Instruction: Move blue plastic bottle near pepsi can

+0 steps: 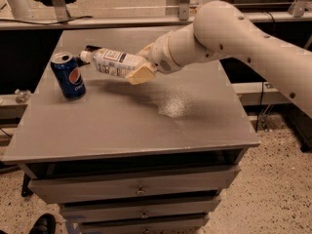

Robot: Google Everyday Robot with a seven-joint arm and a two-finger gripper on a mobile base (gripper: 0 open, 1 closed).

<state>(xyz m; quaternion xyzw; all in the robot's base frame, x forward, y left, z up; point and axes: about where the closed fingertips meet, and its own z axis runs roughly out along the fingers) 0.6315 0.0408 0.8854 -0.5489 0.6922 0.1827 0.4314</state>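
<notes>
The pepsi can (68, 76) stands upright near the left edge of the grey table (126, 126). My gripper (140, 66) is shut on the blue plastic bottle (113, 62) and holds it lying sideways above the table. The bottle's white cap (86, 56) points left and sits just right of the can's top. A tan finger (141, 74) shows under the bottle's base. The white arm (229, 38) reaches in from the right.
A small flat black wrapper (89, 49) lies behind the bottle's cap, mostly hidden. The table top has drawers (139, 189) below its front edge. A metal rail (122, 21) runs along behind the table. A shoe (41, 224) shows at the bottom left.
</notes>
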